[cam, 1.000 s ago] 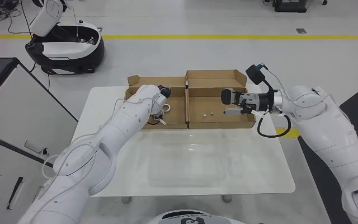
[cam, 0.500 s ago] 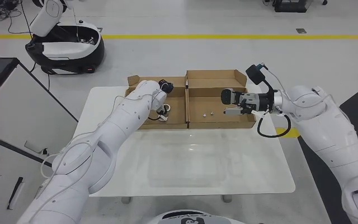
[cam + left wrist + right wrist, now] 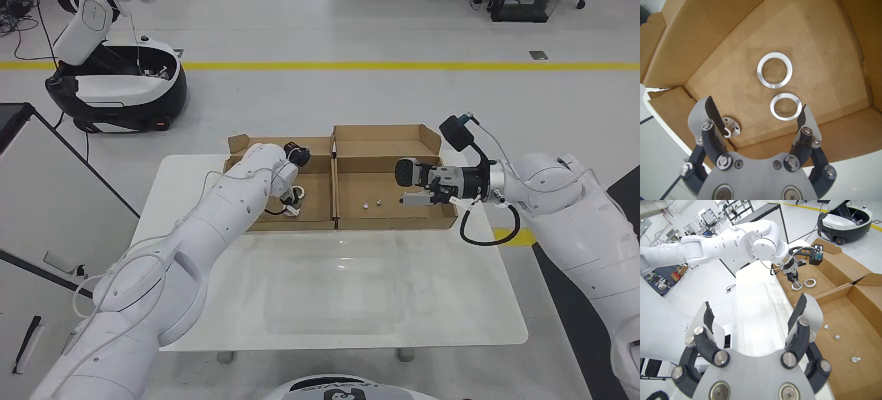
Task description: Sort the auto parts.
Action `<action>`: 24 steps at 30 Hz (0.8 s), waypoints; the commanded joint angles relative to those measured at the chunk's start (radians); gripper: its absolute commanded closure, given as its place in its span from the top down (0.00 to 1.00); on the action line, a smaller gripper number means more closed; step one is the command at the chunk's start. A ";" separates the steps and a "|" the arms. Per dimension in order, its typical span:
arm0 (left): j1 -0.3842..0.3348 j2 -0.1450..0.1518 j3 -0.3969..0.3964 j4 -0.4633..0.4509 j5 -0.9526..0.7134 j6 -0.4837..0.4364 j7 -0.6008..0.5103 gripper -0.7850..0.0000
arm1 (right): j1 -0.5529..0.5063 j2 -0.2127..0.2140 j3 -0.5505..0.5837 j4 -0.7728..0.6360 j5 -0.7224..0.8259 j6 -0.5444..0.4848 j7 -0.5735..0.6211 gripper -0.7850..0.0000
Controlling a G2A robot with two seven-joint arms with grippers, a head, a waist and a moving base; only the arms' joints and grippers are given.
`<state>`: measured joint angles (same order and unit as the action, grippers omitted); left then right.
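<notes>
My left gripper [image 3: 757, 109] hangs open and empty inside the left cardboard box [image 3: 696, 47]. Below it on the box floor lie a large metal ring [image 3: 774, 70], a smaller ring [image 3: 785, 105] close to one fingertip, and a flanged hub [image 3: 732, 126] beside the other finger. In the top view the left gripper [image 3: 288, 203] sits over the left box [image 3: 315, 195]. My right gripper [image 3: 407, 187] is open and empty, held above the right box [image 3: 390, 150], which holds small metal fasteners [image 3: 837, 337].
The two open boxes stand side by side at the table's far edge. A clear plastic tray [image 3: 340, 290] lies in the middle of the white table [image 3: 180, 220]. A wheeled robot base [image 3: 120, 85] stands on the floor beyond.
The left wrist has shifted slightly toward the far side of the left box. The right arm has stayed still.
</notes>
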<state>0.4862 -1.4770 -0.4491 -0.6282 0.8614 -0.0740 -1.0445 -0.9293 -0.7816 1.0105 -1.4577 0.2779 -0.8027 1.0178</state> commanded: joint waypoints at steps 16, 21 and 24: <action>0.059 0.103 -0.174 -0.278 -0.021 -0.131 -0.024 1.00 | 0.000 0.000 0.000 0.000 0.000 0.000 0.000 1.00; 0.179 0.182 -0.323 -0.509 -0.054 -0.211 -0.049 1.00 | 0.000 0.000 0.000 0.000 0.000 0.000 0.000 1.00; 0.282 0.231 -0.435 -0.668 -0.087 -0.267 -0.074 1.00 | 0.000 0.000 0.000 0.000 0.000 0.000 0.000 1.00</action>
<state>0.7246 -1.2639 -0.8366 -1.2299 0.7866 -0.3224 -1.1087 -0.9293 -0.7816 1.0105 -1.4577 0.2779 -0.8027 1.0178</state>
